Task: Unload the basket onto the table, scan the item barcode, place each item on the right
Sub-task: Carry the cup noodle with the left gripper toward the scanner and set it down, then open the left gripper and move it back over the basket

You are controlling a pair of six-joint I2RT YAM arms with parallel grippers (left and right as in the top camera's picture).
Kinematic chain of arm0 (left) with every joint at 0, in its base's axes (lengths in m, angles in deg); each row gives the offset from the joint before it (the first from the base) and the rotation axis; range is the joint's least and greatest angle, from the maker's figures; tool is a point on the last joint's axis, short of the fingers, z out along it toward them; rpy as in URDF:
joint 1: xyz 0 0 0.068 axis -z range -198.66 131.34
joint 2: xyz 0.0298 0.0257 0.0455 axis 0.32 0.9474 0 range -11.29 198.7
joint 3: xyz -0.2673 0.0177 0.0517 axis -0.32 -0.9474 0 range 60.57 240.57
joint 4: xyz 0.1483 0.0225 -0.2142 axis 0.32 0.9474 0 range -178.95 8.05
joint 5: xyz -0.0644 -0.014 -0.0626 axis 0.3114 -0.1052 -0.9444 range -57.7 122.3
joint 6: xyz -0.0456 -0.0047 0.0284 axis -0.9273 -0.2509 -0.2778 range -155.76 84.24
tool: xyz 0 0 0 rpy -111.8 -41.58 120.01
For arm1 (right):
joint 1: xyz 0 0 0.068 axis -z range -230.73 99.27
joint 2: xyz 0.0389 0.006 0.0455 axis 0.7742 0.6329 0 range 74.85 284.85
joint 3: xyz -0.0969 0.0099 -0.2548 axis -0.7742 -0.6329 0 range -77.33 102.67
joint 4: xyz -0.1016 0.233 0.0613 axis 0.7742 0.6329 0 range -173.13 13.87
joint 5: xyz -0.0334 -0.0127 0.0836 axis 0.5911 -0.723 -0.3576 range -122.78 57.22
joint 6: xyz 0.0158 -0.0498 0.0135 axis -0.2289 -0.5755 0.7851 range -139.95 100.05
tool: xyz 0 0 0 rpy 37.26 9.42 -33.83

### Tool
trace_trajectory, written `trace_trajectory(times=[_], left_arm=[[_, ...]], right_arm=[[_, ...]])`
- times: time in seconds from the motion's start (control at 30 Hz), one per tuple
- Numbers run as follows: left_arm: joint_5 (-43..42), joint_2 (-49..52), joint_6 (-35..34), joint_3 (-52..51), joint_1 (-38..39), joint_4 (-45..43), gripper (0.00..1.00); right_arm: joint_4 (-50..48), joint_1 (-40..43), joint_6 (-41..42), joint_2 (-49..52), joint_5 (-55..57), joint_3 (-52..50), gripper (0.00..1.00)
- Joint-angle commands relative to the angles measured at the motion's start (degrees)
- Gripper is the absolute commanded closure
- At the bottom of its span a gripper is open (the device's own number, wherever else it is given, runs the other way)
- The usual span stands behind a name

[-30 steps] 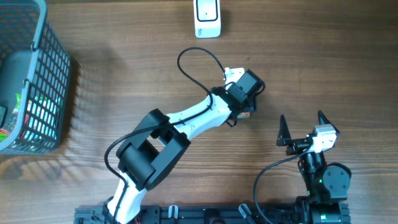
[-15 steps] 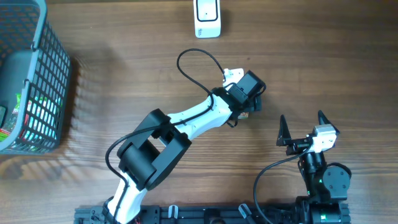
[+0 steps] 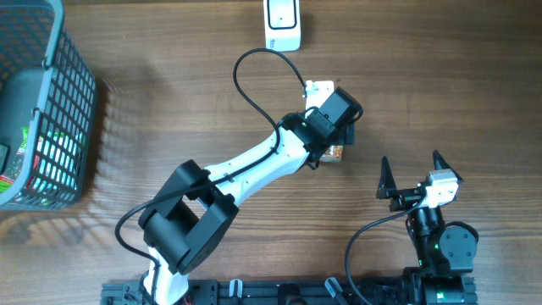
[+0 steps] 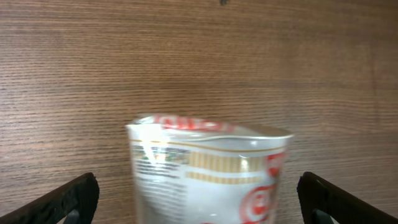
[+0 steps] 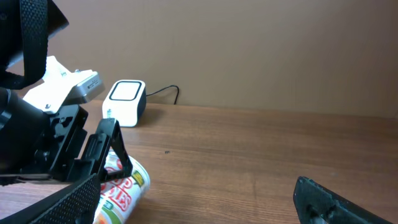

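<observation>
The noodle cup lies on its side on the tabletop, well apart from the barcode scanner. The left gripper stands wide open around it, and the right gripper is open and empty. The cup is probably light, thin-walled and glossy, so you take it gently across the body.

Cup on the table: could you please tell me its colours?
The cup is white with red and gold print; clearest from left wrist.

A brown wood-grain worktop is stretching across the scene, soft light is falling evenly over it, and a plain beige wall is rising behind its far edge.
</observation>
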Motion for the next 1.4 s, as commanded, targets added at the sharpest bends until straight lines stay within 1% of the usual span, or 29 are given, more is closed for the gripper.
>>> trace_trajectory(times=[0.0,0.3,0.47,0.53,0.7,0.77,0.83,0.93,1.0,1.07,1.13,1.17,1.3,1.37], left_arm=[[1.3,-0.9,1.8,0.1,-0.3,0.3,0.0],[1.2,-0.9,1.8,0.1,-0.3,0.7,0.0],[0.4,-1.7,4.8,0.9,-0.3,2.1,0.0],[0.4,-2.7,6.1,2.6,-0.7,4.3,0.0],[-0.1,-5.6,6.9,7.6,-3.3,11.3,0.0],[-1.9,-6.9,9.6,9.5,-4.9,13.5,0.0],[-2.9,-8.8,13.7,12.6,-7.4,17.6,0.01],[-2.8,-11.9,18.5,20.4,-12.7,26.5,0.01],[-2.8,-14.2,21.2,28.1,-18.4,32.9,0.0],[-1.7,-15.6,21.3,33.7,-23.6,36.2,0.0],[-1.0,-17.1,21.5,39.1,-30.9,38.4,0.0],[-1.3,-18.3,21.2,41.9,-37.8,38.8,0.0],[-1.3,-20.0,21.2,42.6,-52.2,39.3,0.0],[-1.3,-19.5,21.2,42.6,-60.2,41.8,0.0]], right_arm=[[-0.3,0.3,0.0,-0.3,-0.1,0.0,0.0],[-0.3,0.3,0.0,-0.3,-0.1,0.0,0.0],[-0.3,0.3,0.0,-0.3,-0.1,0.0,0.0],[-0.3,0.3,0.0,-0.3,-0.1,0.0,0.0],[-0.3,0.3,0.0,-0.3,-0.1,0.0,0.0],[-0.3,0.3,0.0,-0.3,-0.1,0.0,0.0],[-0.3,0.3,0.0,-0.3,-0.1,0.0,0.0],[-0.3,0.3,0.0,-0.3,-0.1,0.0,0.0],[-0.3,0.3,0.0,-0.3,-0.1,0.0,0.0],[-0.3,0.3,0.0,-0.3,-0.1,0.0,0.0],[-0.3,0.3,0.0,-0.3,-0.1,0.0,0.0],[-0.3,0.3,0.0,-0.3,-0.1,0.0,0.0],[-0.3,0.3,0.0,-0.3,-0.1,0.0,0.0],[-0.3,0.3,0.0,-0.3,-0.1,0.0,0.0]])
